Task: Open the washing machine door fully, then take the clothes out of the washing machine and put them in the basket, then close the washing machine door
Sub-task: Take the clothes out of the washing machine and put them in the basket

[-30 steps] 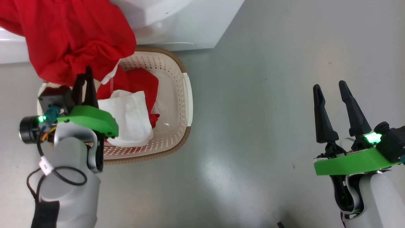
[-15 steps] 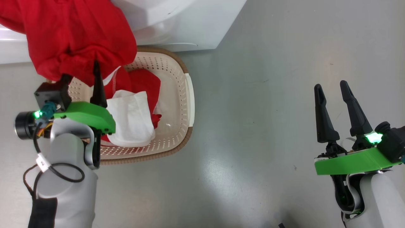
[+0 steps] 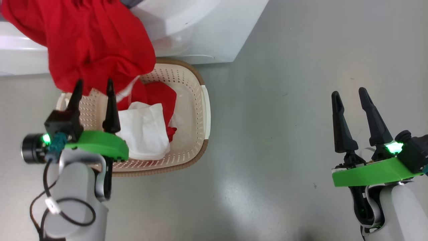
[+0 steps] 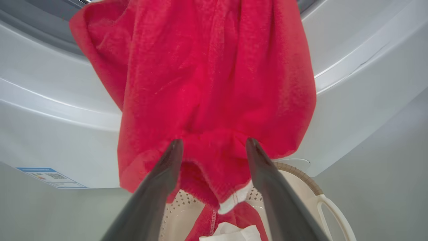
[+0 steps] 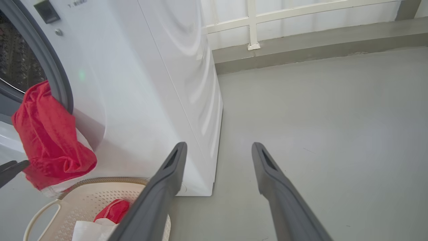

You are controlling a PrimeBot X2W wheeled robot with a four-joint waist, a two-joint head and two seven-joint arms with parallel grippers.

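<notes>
My left end effector (image 3: 94, 82) has just let go. Its fingers now stand open at the hem of the red garment (image 3: 97, 43), which hangs from the washing machine (image 3: 200, 30) mouth above the basket (image 3: 204, 110), not yet in it. The right end effector (image 3: 349, 92) waits open, well apart.

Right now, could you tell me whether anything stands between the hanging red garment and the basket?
Nothing visible does. The red garment hangs from the washing machine opening, right above the far end of the basket, its hem almost at the rim. The open left gripper flanks that hem with its fingers.
</notes>
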